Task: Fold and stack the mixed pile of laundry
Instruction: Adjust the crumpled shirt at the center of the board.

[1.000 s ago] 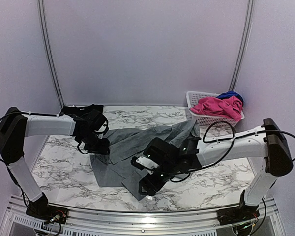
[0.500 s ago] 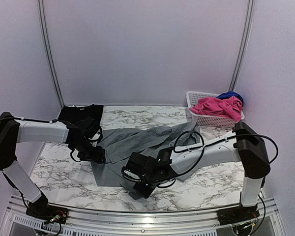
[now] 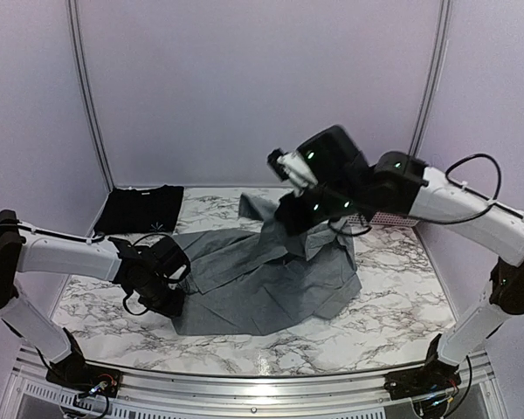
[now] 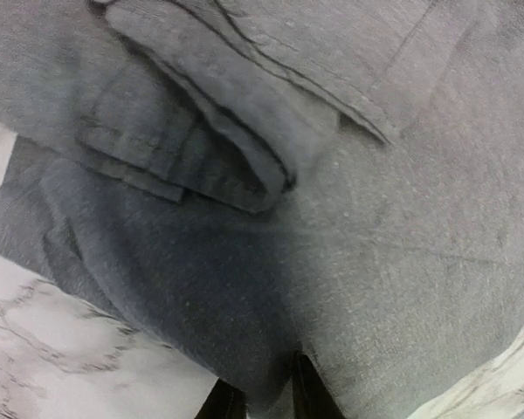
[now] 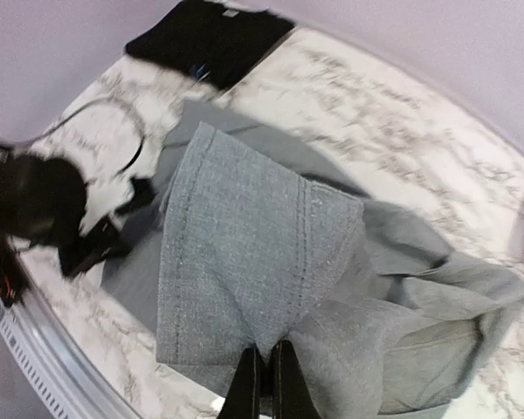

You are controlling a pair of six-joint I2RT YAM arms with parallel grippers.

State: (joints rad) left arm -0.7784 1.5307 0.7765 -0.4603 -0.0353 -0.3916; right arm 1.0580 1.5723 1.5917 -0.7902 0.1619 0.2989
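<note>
While the right gripper [image 5: 263,382], clamped shut, held the grey trousers [image 3: 279,279] aloft, the left gripper [image 4: 264,397] pinched their near-left edge, jaws narrow.

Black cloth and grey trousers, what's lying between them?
Nothing: only bare marble table separates the black cloth from the grey trousers, clearest in the top view.

The top camera overlooks the grey trousers [image 3: 271,279] from afar; left wrist looks close onto them, right wrist from high above; all 3 share them.
</note>
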